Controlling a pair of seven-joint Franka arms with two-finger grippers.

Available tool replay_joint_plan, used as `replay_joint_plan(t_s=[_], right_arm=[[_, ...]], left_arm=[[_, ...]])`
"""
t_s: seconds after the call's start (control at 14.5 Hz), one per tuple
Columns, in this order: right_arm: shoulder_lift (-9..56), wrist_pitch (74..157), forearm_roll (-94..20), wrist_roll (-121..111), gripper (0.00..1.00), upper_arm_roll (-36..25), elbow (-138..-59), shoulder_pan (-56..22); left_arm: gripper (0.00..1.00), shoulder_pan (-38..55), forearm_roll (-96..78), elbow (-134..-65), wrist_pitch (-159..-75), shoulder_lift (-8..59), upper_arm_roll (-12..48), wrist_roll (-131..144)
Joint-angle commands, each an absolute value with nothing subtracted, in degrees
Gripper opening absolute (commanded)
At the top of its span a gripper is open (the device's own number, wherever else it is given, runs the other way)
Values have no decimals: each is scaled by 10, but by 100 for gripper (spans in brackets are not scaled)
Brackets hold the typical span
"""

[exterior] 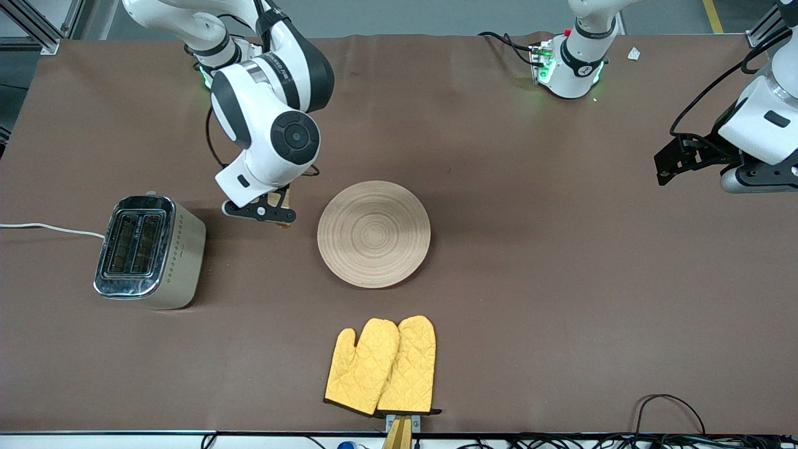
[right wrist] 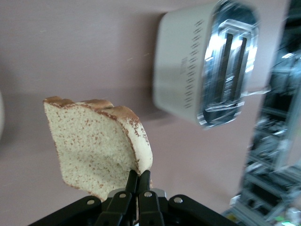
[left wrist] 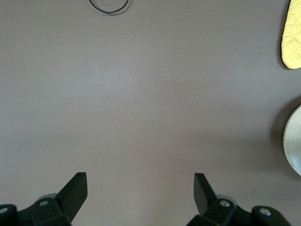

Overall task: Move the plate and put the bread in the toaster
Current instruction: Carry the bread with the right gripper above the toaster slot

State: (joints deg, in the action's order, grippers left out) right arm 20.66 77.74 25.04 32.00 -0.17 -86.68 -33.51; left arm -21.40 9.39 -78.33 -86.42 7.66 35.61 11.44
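The desk (exterior: 530, 262) is a plain dull brown. At mid-frame the plate (exterior: 374, 234) is light wood with concentric ring grooves. At lower left the toaster (exterior: 149, 252) is cream-beige with a shiny chrome top and a dotted pattern down its side. The bread (right wrist: 96, 146) is pale, speckled brown, with a darker crust. At bottom centre, the oven mitts (exterior: 381, 366) are bright yellow, diamond-quilted, with dark edging.

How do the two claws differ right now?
The right claw is shut on the bread, over the table between the toaster and the plate. The left claw is open and empty, waiting over bare cloth toward the left arm's end. Both have black fingers.
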Motion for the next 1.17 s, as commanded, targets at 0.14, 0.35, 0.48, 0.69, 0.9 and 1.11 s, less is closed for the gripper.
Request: replay_joint_plan(t_s=[0.14,0.35,0.48,0.69,0.9,1.11], right_arm=[[206,732,385,251,1,-7,-863,-328],[206,718,423,248,0,-8,-861,-301],[207,721,435,257,0,-8,-854,-272],[210,725,439,253,0,-8,-829,-224],[221,731,458,254,0,-7,-809,-191],[238,750,466,258,0,-8,-809,-182]], left_arm=[[100,-149,86,-787,-853,47,287,103],[100,-12,52,-815,-847,20,108,63],[100,11,13,-842,-848,1,53,48],[100,16,16,-852,-847,-9,50,57],[100,25,18,-848,-848,-16,50,51],[100,32,18,-852,-846,-25,51,60]])
